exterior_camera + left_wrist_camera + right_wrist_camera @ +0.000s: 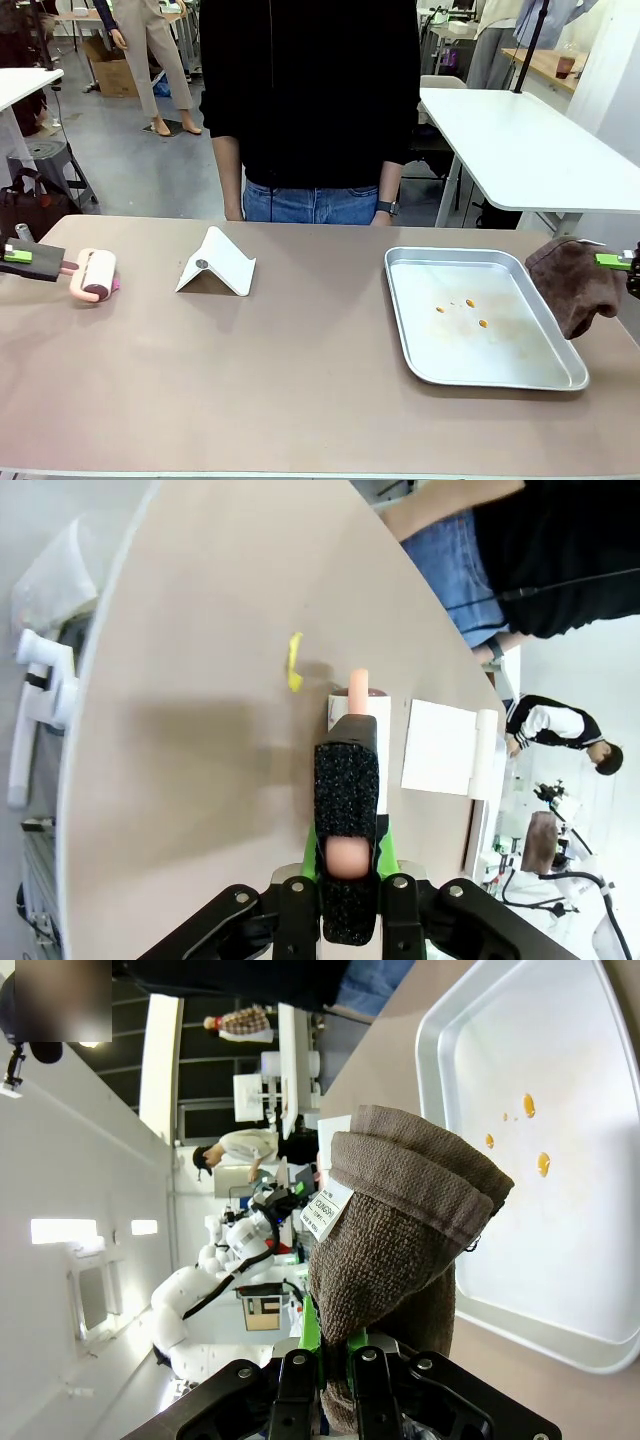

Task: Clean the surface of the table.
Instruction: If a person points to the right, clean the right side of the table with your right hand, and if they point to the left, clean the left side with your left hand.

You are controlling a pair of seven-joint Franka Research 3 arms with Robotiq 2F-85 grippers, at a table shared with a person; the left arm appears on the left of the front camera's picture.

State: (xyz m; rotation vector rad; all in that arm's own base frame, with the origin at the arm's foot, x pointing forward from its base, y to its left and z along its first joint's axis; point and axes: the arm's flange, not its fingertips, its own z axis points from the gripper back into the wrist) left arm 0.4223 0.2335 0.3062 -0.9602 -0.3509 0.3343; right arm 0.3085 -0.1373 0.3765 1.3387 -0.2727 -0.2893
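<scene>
– Which step?
– Tools gripped, wiping not begun: left hand [42,262] clamps the pink-handled lint roller [97,273], right hand [622,262] the brown terry cloth [572,282], at opposite ends of the smooth tan worktop [300,360]. Next, lower one.

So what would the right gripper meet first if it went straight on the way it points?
Probably the metal tray, at its right rim: the right gripper, shut on the brown towel, points toward it, towel leading. Height over the rim is unclear.
</scene>
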